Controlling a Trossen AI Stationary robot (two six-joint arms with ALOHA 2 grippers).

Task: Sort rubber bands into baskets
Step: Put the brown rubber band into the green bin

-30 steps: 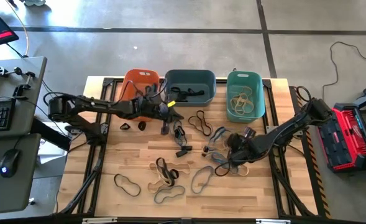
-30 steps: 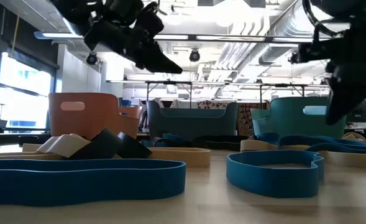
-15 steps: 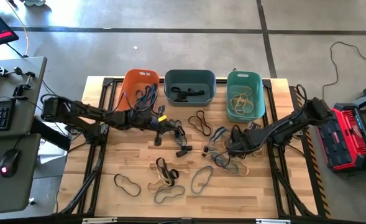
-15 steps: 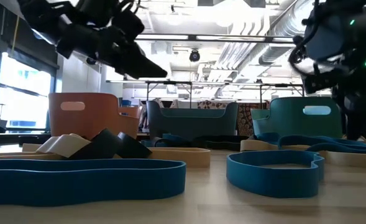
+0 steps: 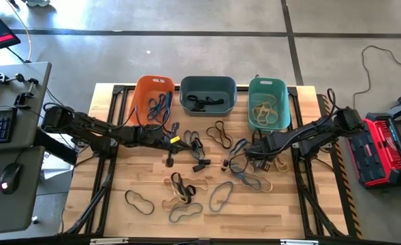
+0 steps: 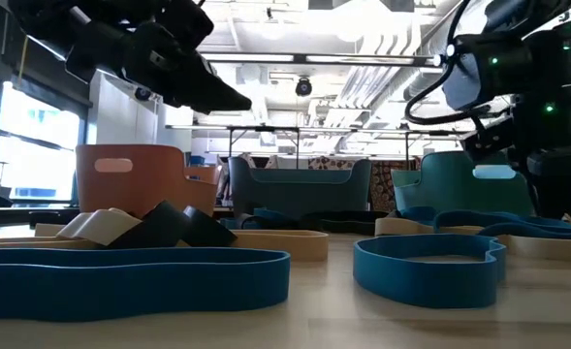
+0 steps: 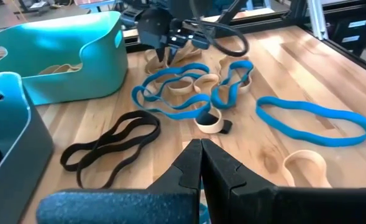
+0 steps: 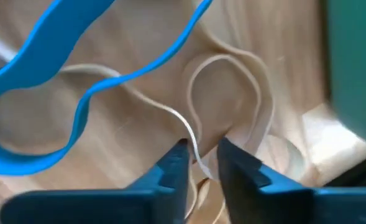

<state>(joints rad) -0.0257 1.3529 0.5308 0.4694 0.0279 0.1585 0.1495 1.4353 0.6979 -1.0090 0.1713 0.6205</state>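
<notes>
Left gripper [image 5: 171, 144] fingers together, right gripper [image 8: 198, 158] fingers slightly apart around tan band [image 8: 232, 99]

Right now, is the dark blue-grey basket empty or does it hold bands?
Not empty. The high view shows the blue-grey basket holding dark rubber bands on its floor; how many cannot be told.

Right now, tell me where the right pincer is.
In the high view the right pincer is low over the table's right half, just in front of the teal basket, at a tangle of blue and tan bands; a tan band sits between its fingertips.
</notes>
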